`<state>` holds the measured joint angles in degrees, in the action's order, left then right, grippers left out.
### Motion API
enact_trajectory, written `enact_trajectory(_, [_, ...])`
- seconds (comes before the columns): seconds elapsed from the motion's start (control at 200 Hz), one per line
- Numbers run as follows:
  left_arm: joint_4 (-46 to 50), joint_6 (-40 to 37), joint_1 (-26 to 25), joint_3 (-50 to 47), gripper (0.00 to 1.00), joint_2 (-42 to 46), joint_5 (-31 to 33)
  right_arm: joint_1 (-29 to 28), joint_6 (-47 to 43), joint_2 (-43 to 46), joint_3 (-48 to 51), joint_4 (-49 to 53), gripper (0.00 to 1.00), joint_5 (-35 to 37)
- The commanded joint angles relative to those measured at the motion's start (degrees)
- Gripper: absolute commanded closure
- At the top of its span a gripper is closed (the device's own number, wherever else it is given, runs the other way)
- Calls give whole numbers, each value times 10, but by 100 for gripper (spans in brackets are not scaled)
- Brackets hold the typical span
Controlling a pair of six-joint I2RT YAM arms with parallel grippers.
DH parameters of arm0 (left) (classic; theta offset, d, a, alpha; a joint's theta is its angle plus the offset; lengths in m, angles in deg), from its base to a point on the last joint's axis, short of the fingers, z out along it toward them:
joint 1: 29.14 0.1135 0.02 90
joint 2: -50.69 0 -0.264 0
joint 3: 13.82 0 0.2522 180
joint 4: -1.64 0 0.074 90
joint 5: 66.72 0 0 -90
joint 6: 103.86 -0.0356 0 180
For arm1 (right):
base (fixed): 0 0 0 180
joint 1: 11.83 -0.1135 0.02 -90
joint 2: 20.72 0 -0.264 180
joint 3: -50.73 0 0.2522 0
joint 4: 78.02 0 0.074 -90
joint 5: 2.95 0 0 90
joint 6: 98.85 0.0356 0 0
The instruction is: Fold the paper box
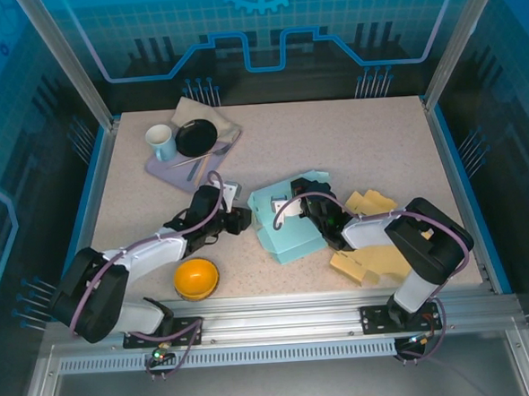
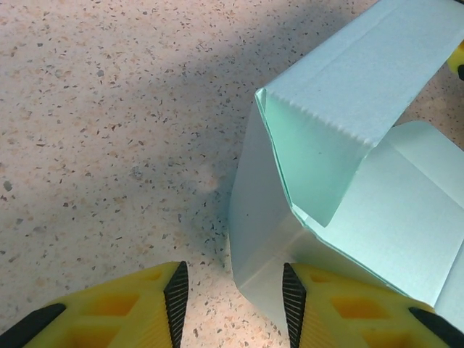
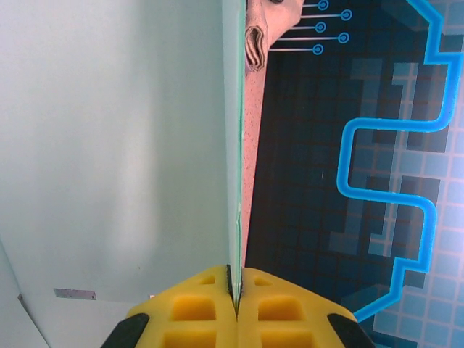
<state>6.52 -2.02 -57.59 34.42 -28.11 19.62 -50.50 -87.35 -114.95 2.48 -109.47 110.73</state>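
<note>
The paper box (image 1: 283,233) is showing pale mint green, the surface (image 1: 351,148) speckled beige, the bowl (image 1: 196,278) bright orange.

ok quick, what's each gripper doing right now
left gripper: open, a corner of the paper box sits between its fingers, unclamped
right gripper: shut on a thin panel of the paper box

Overhead light is falling evenly on the table (image 1: 351,148); the surround is sitting dim. A soft shadow is crossing the left wrist view. The paper box (image 3: 109,145) is washing out pale close up.
</note>
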Motion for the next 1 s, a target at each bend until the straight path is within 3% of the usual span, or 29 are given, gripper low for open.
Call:
enact_trajectory(0.0, [-21,-14,-10,21,56,-12,-23,-9,4,-2,7,2,100,-20])
enact_trajectory(0.405, [-14,-52,-10,-5,49,17,-49,-6,11,8,6,26,100,-23])
enact_trajectory(0.655, [63,7,-11,-22,48,73,46,-1,12,23,7,43,100,-33])
enact_trajectory(0.835, [57,46,-10,-89,47,152,48,1,13,20,6,45,100,-37])
enact_trajectory(0.995, [44,41,-10,-116,45,168,48,0,16,16,4,45,100,-38])
